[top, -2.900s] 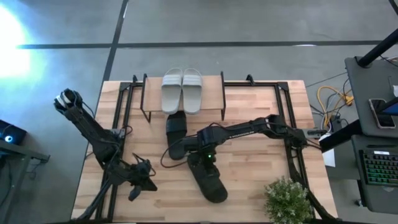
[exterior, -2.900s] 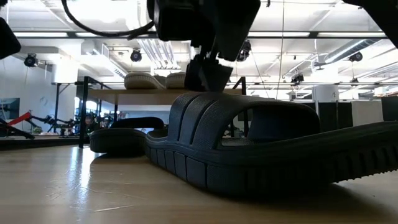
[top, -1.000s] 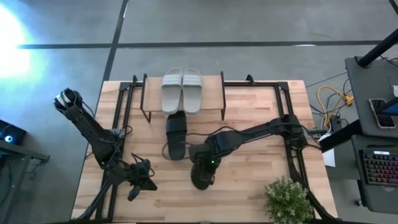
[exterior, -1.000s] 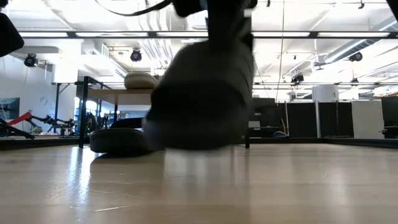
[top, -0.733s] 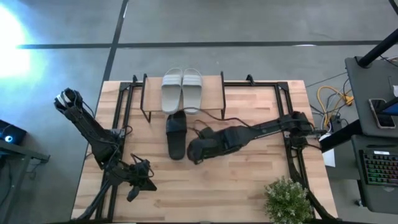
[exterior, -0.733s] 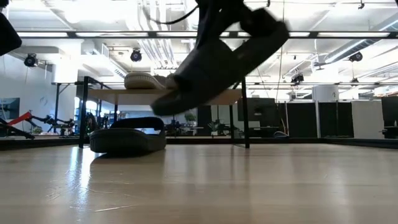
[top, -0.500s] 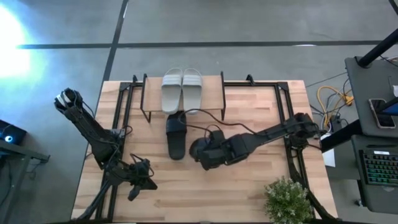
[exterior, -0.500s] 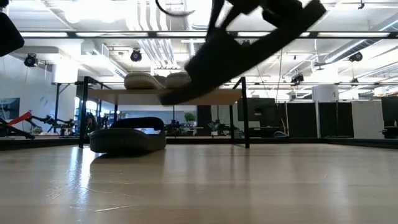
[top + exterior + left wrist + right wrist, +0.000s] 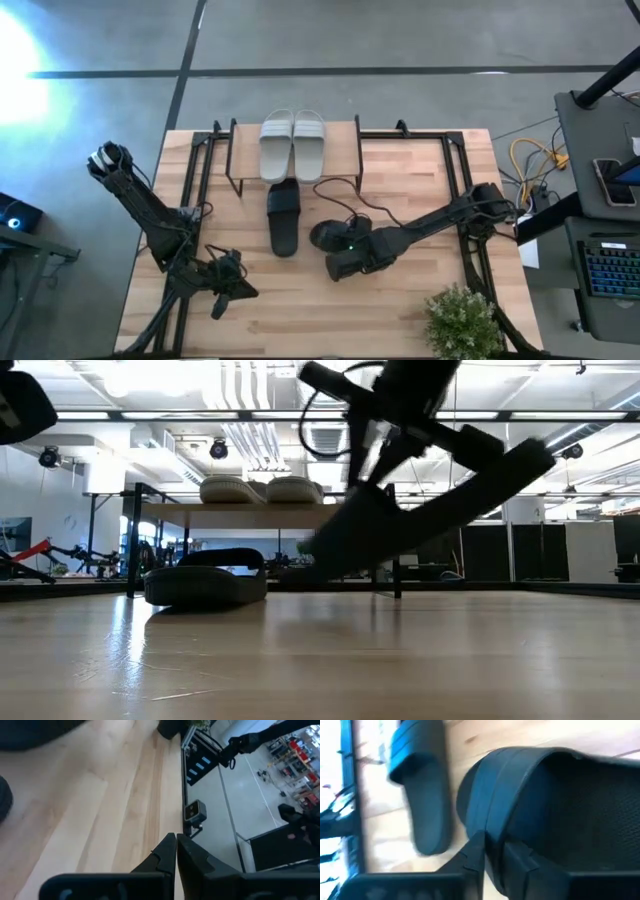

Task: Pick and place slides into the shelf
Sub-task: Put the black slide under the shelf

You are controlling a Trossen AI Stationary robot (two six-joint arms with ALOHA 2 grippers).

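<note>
A pale grey pair of slides (image 9: 293,145) lies on the top board of the shelf (image 9: 345,150), which stands at the table's far side. One black slide (image 9: 284,215) lies flat on the table, its far end under the shelf. To its right, my right gripper (image 9: 492,857) is shut on the second black slide (image 9: 430,510), which is in the air and tilted. My left gripper (image 9: 222,298) waits shut at the near left of the table and touches nothing. My right gripper holds the black slide by the edge of its wide strap (image 9: 490,827), pinched between the two fingers. One finger (image 9: 520,855) seems to lie in the opening under the strap, the other outside it. The slide hangs tilted, its left end (image 9: 325,550) low and its other end (image 9: 520,460) high.
A potted plant (image 9: 462,320) stands at the table's near right corner. Black frame rails (image 9: 200,170) run along both table sides, and a cable (image 9: 340,200) trails from the right arm. Bare wood lies between the slides and the near edge.
My right gripper has lifted the black slide from low over the table's near middle and carried it toward the far edge, beside the other black slide. The slide has tipped: one end now points down to the left, the other stands high to the right.
</note>
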